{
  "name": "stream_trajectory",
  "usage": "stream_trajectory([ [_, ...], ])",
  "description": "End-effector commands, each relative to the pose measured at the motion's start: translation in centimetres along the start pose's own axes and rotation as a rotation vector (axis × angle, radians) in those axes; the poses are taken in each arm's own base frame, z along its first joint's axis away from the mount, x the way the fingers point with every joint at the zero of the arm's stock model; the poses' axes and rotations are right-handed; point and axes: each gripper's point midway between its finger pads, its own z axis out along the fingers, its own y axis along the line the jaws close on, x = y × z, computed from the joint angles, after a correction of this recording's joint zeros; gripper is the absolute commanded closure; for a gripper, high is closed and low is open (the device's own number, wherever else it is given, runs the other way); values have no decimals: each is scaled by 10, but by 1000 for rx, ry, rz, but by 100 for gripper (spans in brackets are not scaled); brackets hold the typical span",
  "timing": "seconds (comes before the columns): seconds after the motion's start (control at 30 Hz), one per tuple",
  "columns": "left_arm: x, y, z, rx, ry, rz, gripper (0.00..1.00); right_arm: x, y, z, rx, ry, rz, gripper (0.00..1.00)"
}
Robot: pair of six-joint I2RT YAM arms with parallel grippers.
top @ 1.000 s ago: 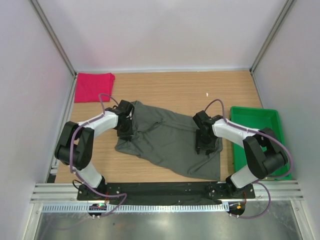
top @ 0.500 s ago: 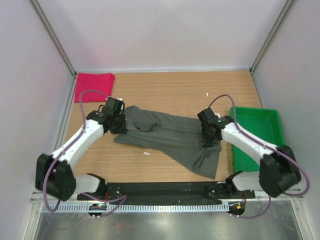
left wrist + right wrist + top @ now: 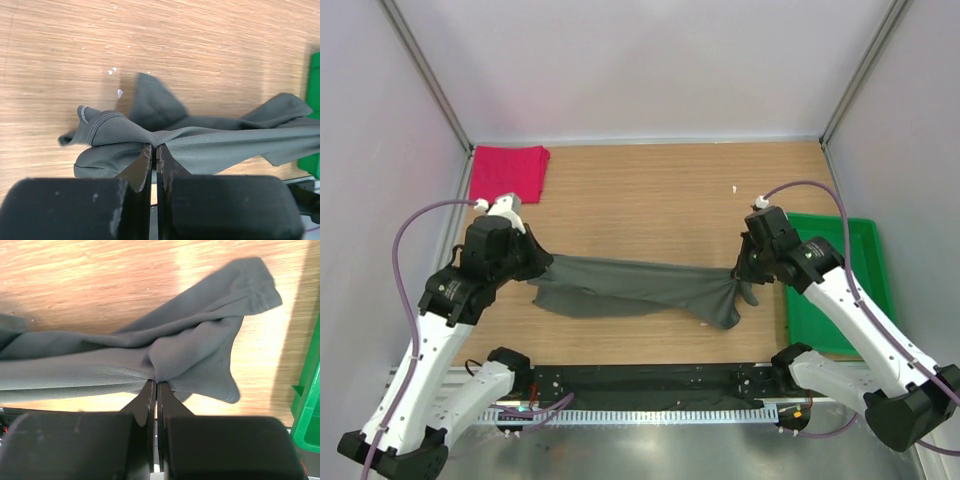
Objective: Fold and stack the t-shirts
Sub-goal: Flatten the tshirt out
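My left and right jaws each clamp one end of the grey t-shirt (image 3: 640, 285), stretching it over the bench (image 3: 660, 190) to smooth it for folding.

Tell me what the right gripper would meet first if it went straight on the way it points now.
The right gripper is shut on the grey t-shirt, so that cloth comes first; straight beyond it lies the wooden table, though depth is unclear.
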Motion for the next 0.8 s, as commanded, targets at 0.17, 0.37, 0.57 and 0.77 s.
stream_trajectory([
  [0.17, -54, -30, -6, 12, -5, 38, 100, -59, 17, -11, 56, -84, -105, 99],
  [0.37, -65, -8, -46, -47, -175, 16, 100, -77, 16, -55, 22, -212, -97, 99],
  [0.57, -137, -49, -15, -7, -244, 30, 100, -179, 43, -73, 53, -415, -136, 99],
  [0.77, -273, -103, -22, 90, -448, 36, 100, -288, 67, -75, 33, -526, -54, 99],
])
